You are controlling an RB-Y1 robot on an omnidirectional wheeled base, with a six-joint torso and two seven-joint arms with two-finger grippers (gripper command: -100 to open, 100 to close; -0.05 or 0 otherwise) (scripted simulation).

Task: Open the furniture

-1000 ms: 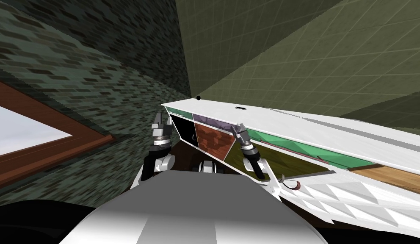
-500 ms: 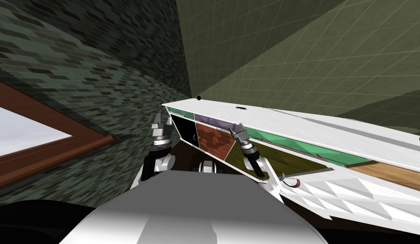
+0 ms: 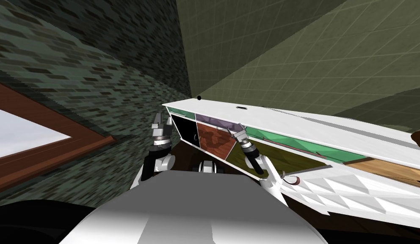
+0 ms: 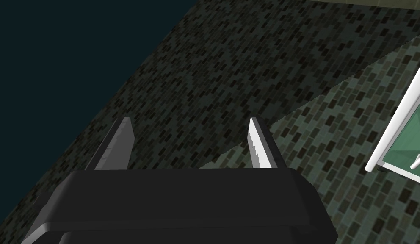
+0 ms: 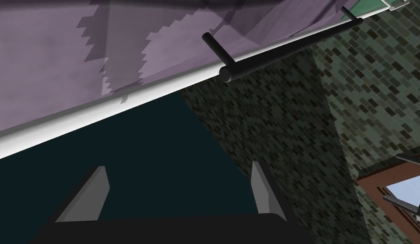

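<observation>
There is one long piece of furniture (image 3: 298, 125), reaching from the centre toward 3 o'clock. In its upper row I count two green fronts (image 3: 289, 143) and one purple front (image 3: 215, 123). There is one dark bar handle (image 5: 289, 46) and one brown window frame (image 3: 92, 136) at 9 o'clock. There are two grippers, the left gripper (image 3: 161, 122) and the right gripper (image 3: 237, 127), each with two fingers (image 4: 120, 142).

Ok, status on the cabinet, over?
Right pincer open, short of the dark bar handle on the purple front, not touching. Left pincer open, off the cabinet end. Nothing between right pincer and handle.
</observation>
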